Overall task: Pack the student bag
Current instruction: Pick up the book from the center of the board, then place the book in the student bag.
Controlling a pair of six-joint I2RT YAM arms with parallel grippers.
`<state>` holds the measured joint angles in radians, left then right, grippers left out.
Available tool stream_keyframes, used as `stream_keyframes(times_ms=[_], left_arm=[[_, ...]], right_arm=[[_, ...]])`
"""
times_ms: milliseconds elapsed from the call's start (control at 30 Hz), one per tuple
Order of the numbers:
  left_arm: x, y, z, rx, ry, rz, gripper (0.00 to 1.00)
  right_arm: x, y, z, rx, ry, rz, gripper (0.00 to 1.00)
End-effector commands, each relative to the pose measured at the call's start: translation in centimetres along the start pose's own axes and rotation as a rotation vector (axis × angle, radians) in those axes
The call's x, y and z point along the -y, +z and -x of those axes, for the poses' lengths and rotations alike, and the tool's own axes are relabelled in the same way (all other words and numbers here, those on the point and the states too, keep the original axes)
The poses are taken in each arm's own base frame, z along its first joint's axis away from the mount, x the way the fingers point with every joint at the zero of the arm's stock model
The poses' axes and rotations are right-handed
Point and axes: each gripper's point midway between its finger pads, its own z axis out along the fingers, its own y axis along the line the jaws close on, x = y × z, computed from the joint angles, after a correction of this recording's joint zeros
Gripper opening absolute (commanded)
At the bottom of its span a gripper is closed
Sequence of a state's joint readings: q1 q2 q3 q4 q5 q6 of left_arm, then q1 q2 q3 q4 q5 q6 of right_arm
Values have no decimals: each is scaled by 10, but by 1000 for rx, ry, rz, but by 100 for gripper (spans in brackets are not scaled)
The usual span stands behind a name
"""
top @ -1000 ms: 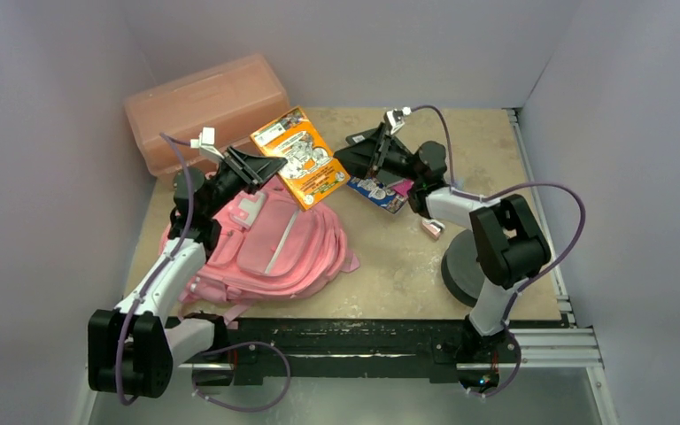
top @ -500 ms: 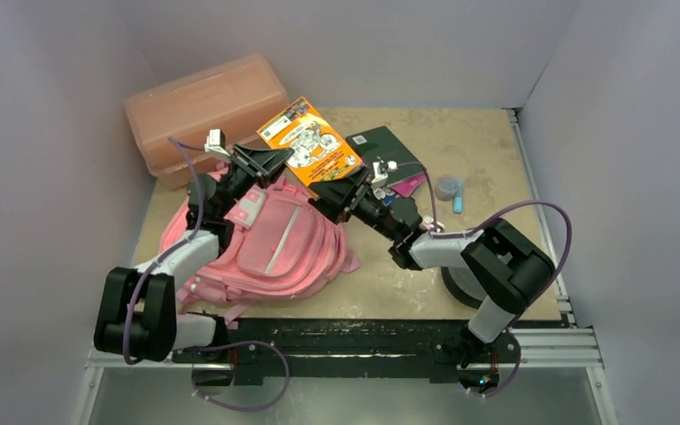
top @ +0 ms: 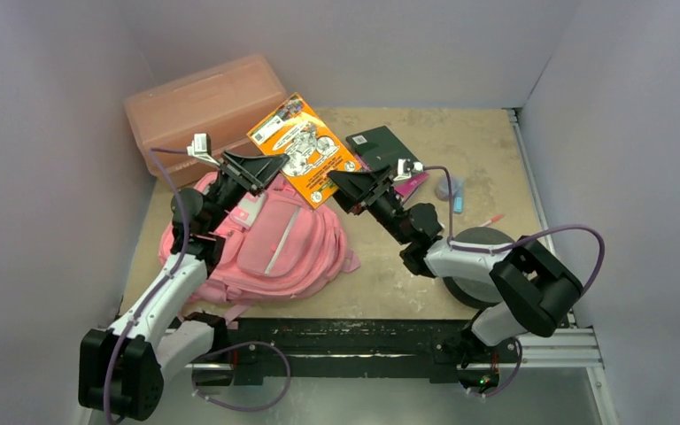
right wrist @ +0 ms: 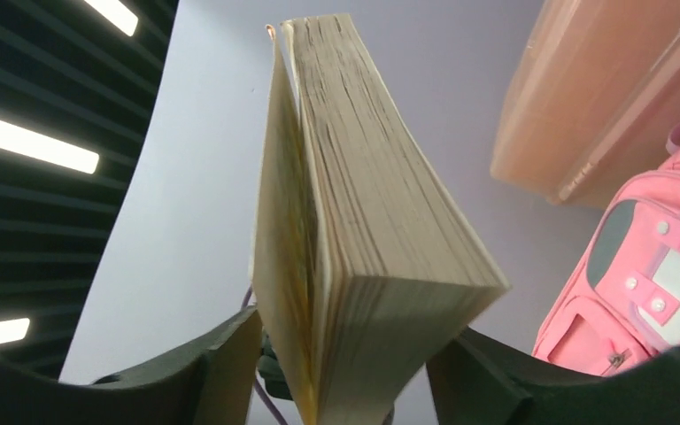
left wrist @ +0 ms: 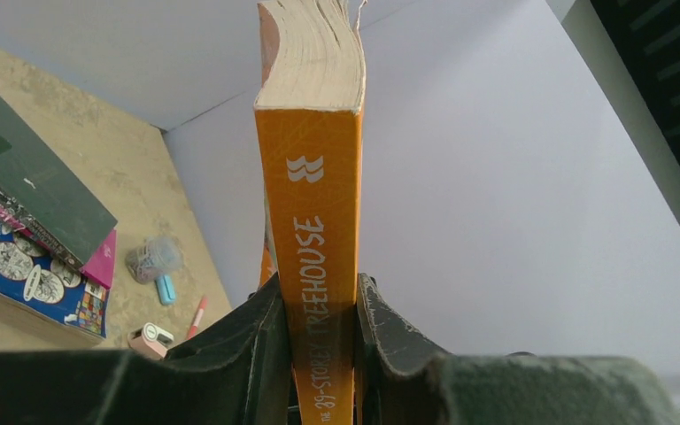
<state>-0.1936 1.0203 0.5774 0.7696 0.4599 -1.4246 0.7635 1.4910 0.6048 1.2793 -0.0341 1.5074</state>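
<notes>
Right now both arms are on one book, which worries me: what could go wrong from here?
The left gripper clamps the orange book by its spine while the right gripper straddles its page edge; uneven pulls could twist or drop it. One cover gapes from the pages and could crease. The student bag shows no open mouth from above, so insertion may jam.

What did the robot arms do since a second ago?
The right gripper stayed beside the orange book and closed partway; its fingers now sit either side of the pages, though I can't tell if they squeeze. The left gripper kept holding the book's spine near the pink backpack. The backpack and the orange box stayed put.
</notes>
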Motion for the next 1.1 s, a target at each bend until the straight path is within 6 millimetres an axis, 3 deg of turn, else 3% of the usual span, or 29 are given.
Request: stream_keyframes(times_ms=[0, 67, 167, 333, 433, 467, 500, 567, 600, 667, 700, 833, 933, 1067], left_arm=[[7, -3, 0, 39, 105, -4, 0], [0, -5, -6, 42, 127, 37, 0], [-12, -8, -9, 77, 145, 72, 0], [-27, -6, -10, 134, 114, 81, 0], [-37, -1, -21, 77, 96, 97, 0], [-44, -1, -27, 32, 91, 139, 2], [-57, -3, -34, -13, 87, 222, 11], [-89, -22, -44, -84, 85, 446, 38], [-99, -33, -45, -101, 122, 519, 48], [-121, -63, -47, -123, 189, 657, 77], [-127, -76, -48, -139, 232, 699, 86], [-139, -107, -67, -259, 306, 794, 91], [-137, -111, -80, -339, 457, 830, 88], [-130, -97, -117, -532, 730, 827, 84]], right_arm=[[-36, 10, 11, 47, -3, 98, 64], [-40, 11, 7, 26, 19, 117, 60], [-49, 9, 3, 4, 46, 172, 38], [-49, 2, 7, 23, 74, 181, 27], [-46, -1, 13, 49, 49, 167, 0], [-43, -1, 18, 55, 26, 144, 0], [-38, -2, 22, 58, -6, 116, 0], [-32, -10, 36, 82, -89, 56, 0], [-24, -14, 45, 97, -128, 0, 0], [-8, -23, 65, 127, -215, -134, 0], [-1, -30, 75, 150, -269, -195, 0], [8, -64, 114, 245, -509, -427, 0], [-5, -80, 139, 299, -670, -538, 0], [-12, -100, 154, 281, -835, -696, 0]])
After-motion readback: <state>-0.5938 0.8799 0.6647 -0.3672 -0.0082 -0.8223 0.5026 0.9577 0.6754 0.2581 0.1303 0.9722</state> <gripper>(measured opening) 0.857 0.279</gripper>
